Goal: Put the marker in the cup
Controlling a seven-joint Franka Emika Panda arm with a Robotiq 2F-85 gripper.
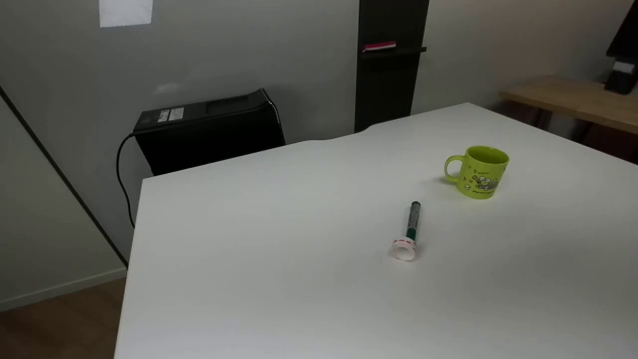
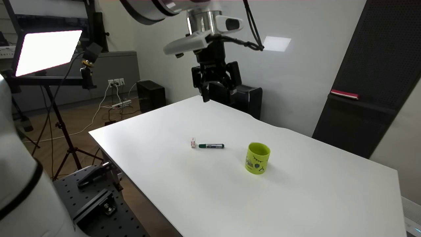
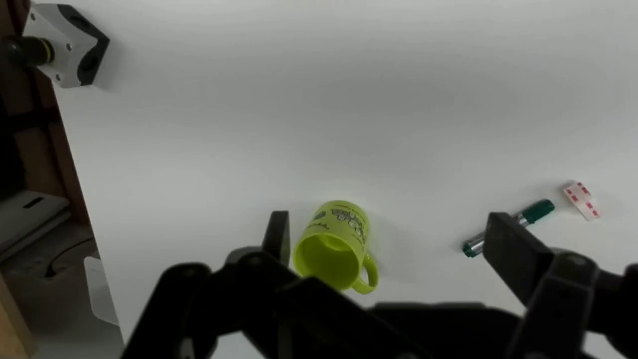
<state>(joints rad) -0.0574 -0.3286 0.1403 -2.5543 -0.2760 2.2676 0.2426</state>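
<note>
Well in from the edges of the tabletop (image 2: 296, 210), below and to one side of the wide-spread pincer (image 2: 219, 94), lay the marker (image 2: 211, 145), its length running more along the pincer's gap than across it; I reckoned a twist was needed.

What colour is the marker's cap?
Dark green; the marker's cap shows best in the wrist view.

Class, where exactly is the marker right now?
In both exterior views, the marker lies on the white table, to the left of the lime-green cup, with the small red-and-white piece just off one end.
</note>
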